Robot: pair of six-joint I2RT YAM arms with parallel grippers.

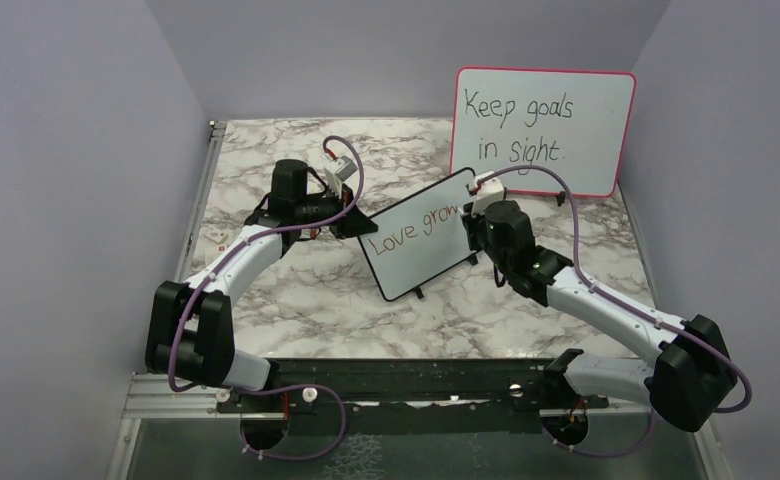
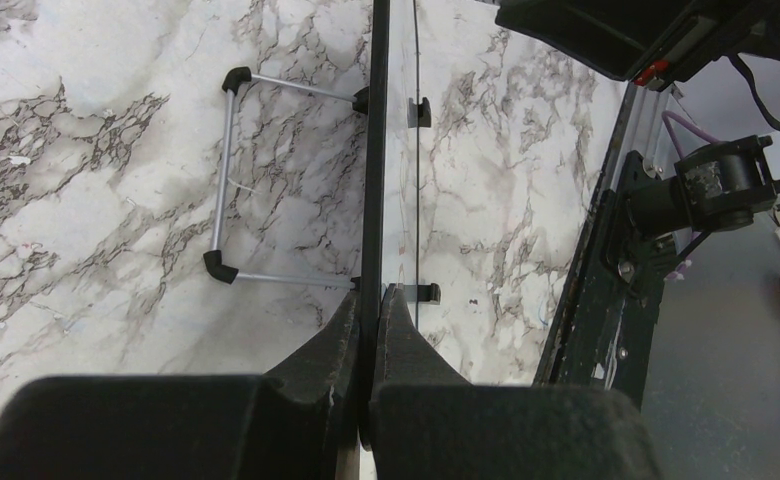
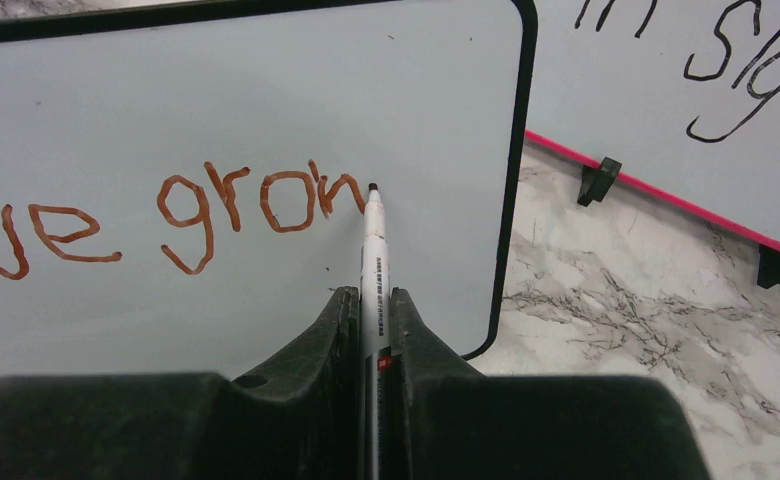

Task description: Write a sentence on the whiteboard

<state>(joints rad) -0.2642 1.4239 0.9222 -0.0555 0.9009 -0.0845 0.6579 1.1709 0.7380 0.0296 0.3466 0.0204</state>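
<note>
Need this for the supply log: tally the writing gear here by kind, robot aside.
Whiteboards: 2 (black-framed whiteboard, pink-framed whiteboard)
Markers: 1 (marker, held in the right gripper)
Total: 3

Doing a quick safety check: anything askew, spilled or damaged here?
Only the whiteboard stands askew, diagonal to the table edges, its edge pinched in the left claw. No spill or damage shows.
</note>
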